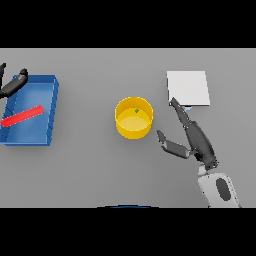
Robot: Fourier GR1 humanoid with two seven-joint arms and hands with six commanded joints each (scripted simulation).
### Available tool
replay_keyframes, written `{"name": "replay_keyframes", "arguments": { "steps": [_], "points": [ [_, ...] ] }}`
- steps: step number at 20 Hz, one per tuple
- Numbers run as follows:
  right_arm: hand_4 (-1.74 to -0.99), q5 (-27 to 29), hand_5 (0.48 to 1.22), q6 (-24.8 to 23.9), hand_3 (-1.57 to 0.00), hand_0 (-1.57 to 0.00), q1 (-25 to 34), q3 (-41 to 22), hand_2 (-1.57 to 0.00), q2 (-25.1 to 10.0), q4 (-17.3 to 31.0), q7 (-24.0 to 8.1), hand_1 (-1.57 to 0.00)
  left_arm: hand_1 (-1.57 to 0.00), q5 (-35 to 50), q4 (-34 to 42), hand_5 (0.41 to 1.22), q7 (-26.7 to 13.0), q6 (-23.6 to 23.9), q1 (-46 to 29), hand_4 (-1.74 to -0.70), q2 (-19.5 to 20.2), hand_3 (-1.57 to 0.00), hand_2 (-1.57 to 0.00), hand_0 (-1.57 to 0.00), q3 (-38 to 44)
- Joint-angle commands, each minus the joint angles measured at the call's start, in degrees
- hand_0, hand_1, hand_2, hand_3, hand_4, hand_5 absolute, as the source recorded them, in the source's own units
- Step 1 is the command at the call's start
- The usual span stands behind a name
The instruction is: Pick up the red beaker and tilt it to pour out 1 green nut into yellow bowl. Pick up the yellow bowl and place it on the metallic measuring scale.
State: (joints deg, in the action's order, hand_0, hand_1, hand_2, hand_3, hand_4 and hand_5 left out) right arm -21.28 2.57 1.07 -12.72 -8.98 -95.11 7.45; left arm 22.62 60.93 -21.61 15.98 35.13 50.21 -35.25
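Left hand (14,84): at the far left edge, about ten o'clock from the counter's middle, over the back corner of the blue tray; whether its fingers are straight or curled cannot be told.
Blue tray (50,107): open bin at nine o'clock; a red beaker (22,116) lies on its side inside, slanted, apart from the left hand as far as can be seen.
Yellow bowl (133,117): upright near the counter's (100,170) middle; one green nut (136,111) sits inside, toward the back wall.
Right hand (189,134): at four o'clock from the bowl, fingers straight and spread, thumb pointing toward the bowl, holding nothing and not touching it.
Measuring scale (188,88): pale square plate at two o'clock from the bowl, just behind the right hand's fingertips, with nothing on it.
Step in hand: the pour looks done, since the nut is in the bowl and the beaker is laid away; the bowl pickup seems to be starting.
Next move: the right hand likely needs to travel toward nine o'clock, close round the bowl's wall, lift it level so the nut stays in, then carry it to two o'clock onto the scale.
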Motion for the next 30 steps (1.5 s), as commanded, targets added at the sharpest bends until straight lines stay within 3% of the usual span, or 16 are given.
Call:
{"name": "replay_keyframes", "arguments": {
  "steps": [1,3,5,8,11,13,15,24,30],
  "points": [
    [-1.172,-1.94,0.728,1.55,0.00,0.00,1.25,-1.25,0.00,-1.74,0.64,-0.38,0.00,-0.01,-0.07,-0.40,0.683,-0.20,-0.07,0.26,-0.71,-0.08,-0.01,-0.01,-0.02,0.00],
    [-1.204,-7.60,0.708,4.06,0.00,0.00,6.41,-3.86,0.00,-5.64,1.67,-3.92,0.00,-0.01,0.43,-0.35,0.670,1.26,-0.11,0.03,-0.72,-0.34,-0.01,-0.01,-0.01,0.41],
    [-1.220,-13.00,0.701,7.25,0.00,0.00,11.81,-7.74,0.00,-8.68,3.82,-4.26,0.00,-0.01,0.90,-0.41,0.664,1.62,-0.18,0.11,-0.72,-1.39,0.00,-0.01,-0.01,0.40],
    [-1.232,-19.85,0.702,10.48,0.00,0.00,18.30,-13.50,0.00,-12.20,7.13,-0.07,0.00,0.00,0.93,-0.66,0.669,0.85,-0.88,0.66,-0.71,-0.81,0.00,0.00,0.00,0.42],
    [-1.216,-23.78,0.706,14.40,0.00,0.00,24.03,-17.70,0.00,-13.39,10.68,0.86,0.00,0.00,1.12,-0.31,0.680,1.39,-0.71,-0.06,-0.71,-1.06,0.00,0.00,0.00,0.32],
    [-1.211,-25.44,0.704,16.63,0.00,0.00,26.92,-19.59,0.00,-14.35,13.02,3.18,0.00,0.00,1.51,-0.06,0.682,1.69,-1.05,-0.45,-0.72,-0.54,0.00,0.00,0.00,0.45],
    [-1.215,-26.70,0.704,18.08,0.00,0.00,29.51,-21.30,0.00,-14.44,15.53,4.45,0.00,0.00,1.89,1.48,0.687,1.90,-0.40,-1.12,-0.72,-0.03,0.00,0.00,0.00,0.66],
    [-1.259,-31.55,0.714,22.53,0.00,0.00,38.25,-27.85,0.00,-11.00,27.29,4.12,0.00,0.00,2.70,0.13,0.688,3.25,-1.09,-1.50,-0.72,-0.34,0.00,0.00,0.00,1.43],
    [-1.297,-31.63,0.753,25.47,0.00,0.00,40.50,-28.94,0.00,-9.31,30.55,3.58,0.00,0.00,3.12,1.06,0.688,3.98,-1.35,-2.33,-0.72,0.83,0.00,0.00,0.00,1.87]
  ]
}}
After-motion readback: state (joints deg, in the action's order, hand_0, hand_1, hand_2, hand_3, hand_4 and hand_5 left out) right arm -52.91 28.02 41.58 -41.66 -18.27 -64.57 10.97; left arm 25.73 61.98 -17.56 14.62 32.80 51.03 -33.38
